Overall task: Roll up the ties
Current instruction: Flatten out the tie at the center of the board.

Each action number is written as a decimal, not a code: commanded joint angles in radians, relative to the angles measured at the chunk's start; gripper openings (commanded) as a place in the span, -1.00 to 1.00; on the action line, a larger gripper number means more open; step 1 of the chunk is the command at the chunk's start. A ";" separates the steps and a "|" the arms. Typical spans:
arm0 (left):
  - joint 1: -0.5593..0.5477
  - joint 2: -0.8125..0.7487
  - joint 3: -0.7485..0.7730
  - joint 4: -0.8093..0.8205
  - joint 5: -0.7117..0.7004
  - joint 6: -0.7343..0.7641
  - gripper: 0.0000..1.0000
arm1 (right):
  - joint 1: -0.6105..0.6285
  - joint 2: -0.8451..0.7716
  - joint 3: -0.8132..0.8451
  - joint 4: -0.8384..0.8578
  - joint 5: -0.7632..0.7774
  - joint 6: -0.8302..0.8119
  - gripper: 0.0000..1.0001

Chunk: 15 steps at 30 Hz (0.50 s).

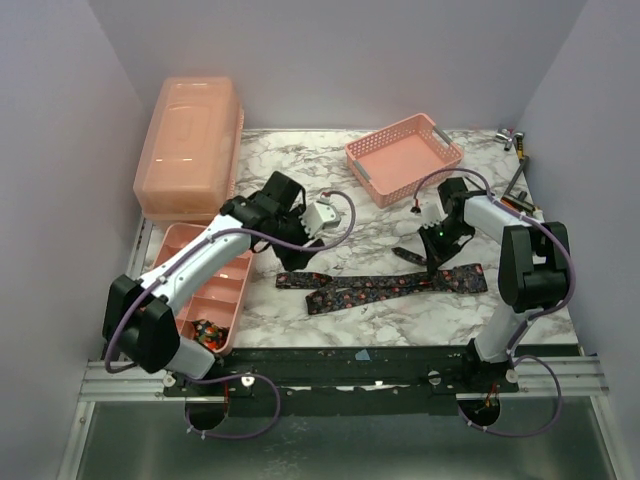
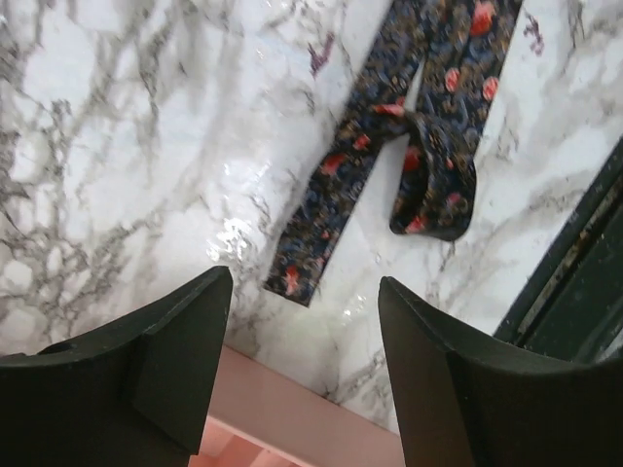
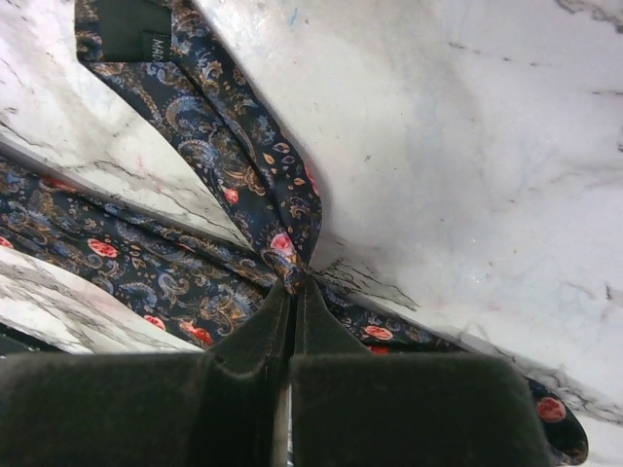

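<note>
While right end effector (image 3: 292, 295) pinches tie (image 3: 216, 156) | left end effector (image 2: 304, 290) released, tie just ahead

This is looking like a robotics lab test cell: plain pale walls (image 1: 60, 150) are boxing in a marble-patterned table (image 1: 290, 165) at 9, 12 and 3 o'clock. A left arm (image 1: 200, 258) and a right arm (image 1: 505, 225) are standing bolted to a metal rail (image 1: 120, 380) at 6 o'clock, trailing lilac cables (image 1: 232, 436). A pink lidded box (image 1: 190, 140) is sitting at 10 o'clock and a pink basket (image 1: 403, 157) at 1 o'clock.
</note>
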 commanded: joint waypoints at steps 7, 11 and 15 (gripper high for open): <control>-0.043 0.310 0.203 0.000 -0.078 -0.058 0.36 | -0.005 -0.048 0.066 -0.056 0.027 0.014 -0.99; -0.074 0.385 0.195 -0.006 -0.105 -0.021 0.38 | -0.005 -0.047 0.078 -0.069 0.024 0.017 -0.99; -0.091 0.438 0.180 -0.022 -0.131 0.012 0.31 | -0.008 -0.050 0.061 -0.070 0.046 0.002 -0.99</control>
